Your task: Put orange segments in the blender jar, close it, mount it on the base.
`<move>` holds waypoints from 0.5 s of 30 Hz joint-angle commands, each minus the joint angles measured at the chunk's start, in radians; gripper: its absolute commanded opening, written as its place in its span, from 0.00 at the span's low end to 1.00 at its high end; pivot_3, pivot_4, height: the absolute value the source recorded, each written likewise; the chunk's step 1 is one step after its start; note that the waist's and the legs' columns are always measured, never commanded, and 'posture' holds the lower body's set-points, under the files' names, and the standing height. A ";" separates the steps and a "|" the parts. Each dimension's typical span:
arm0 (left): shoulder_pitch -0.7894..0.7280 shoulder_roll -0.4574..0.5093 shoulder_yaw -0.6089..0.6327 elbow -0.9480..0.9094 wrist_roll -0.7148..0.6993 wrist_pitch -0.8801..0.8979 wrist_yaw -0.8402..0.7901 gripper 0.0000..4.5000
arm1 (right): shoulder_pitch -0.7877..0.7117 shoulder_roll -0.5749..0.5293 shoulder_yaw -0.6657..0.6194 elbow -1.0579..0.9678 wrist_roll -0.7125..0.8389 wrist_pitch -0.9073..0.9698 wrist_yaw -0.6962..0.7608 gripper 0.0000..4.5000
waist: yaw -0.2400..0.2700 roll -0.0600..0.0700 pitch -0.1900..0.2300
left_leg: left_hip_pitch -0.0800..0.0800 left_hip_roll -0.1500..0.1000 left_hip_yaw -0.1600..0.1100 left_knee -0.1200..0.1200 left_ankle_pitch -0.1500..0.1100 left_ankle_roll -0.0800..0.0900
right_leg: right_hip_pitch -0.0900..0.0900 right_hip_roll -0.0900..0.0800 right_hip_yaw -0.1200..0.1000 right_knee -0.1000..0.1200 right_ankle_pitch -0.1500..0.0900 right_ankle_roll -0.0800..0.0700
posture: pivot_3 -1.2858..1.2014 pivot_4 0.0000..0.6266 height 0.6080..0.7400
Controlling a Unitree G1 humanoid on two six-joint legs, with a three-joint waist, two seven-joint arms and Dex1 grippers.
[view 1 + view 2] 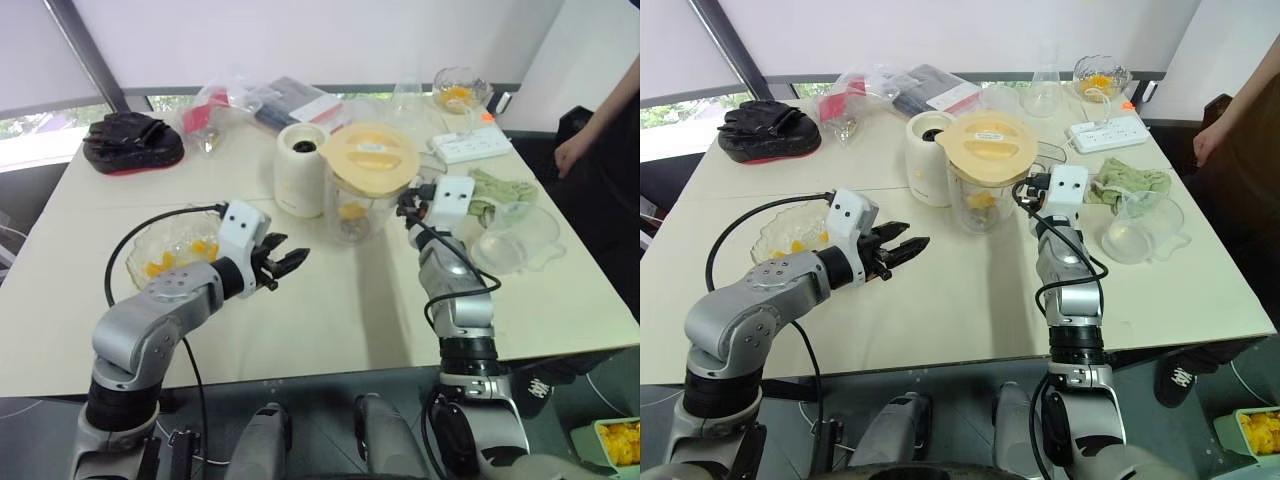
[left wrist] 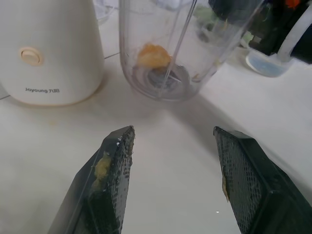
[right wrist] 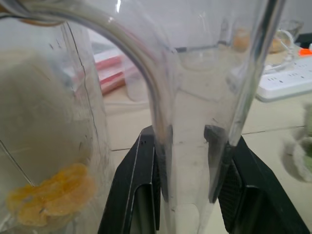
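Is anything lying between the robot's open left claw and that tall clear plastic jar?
No. Left gripper faces the blender jar across bare cream tabletop, seen in the left wrist view.

Bright, even daylight enters from the window [image 1: 50, 125] at ten o'clock; soft shadows fall on the bench [image 1: 330, 310]; the nearest surfaces in both wrist views are blurred.
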 commanded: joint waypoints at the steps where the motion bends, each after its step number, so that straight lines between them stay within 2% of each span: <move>1: -0.012 0.010 0.004 -0.026 0.004 -0.018 -0.005 0.60 | 0.017 -0.024 0.045 0.003 -0.008 -0.063 0.060 0.23 | 0.000 0.000 0.000 | 0.000 0.000 0.000 0.000 0.000 0.000 | 0.000 0.000 0.000 0.000 0.000 0.000 | 0.52 0.24 1.00; 12: -0.017 0.007 0.000 -0.030 -0.001 -0.010 -0.001 0.60 | 0.044 -0.058 0.063 0.026 -0.021 -0.043 0.076 0.23 | 0.001 0.000 0.000 | 0.002 0.000 0.000 0.000 0.000 0.000 | 0.002 0.000 0.000 -0.001 0.000 0.000 | 0.52 0.24 1.00; 15: -0.019 0.004 0.000 -0.030 -0.002 -0.008 0.002 0.61 | 0.045 -0.063 0.063 0.016 -0.020 -0.019 0.075 0.52 | 0.001 0.000 0.000 | 0.002 0.000 0.000 0.000 0.000 0.000 | 0.002 0.000 0.000 -0.001 0.000 0.000 | 0.52 0.24 1.00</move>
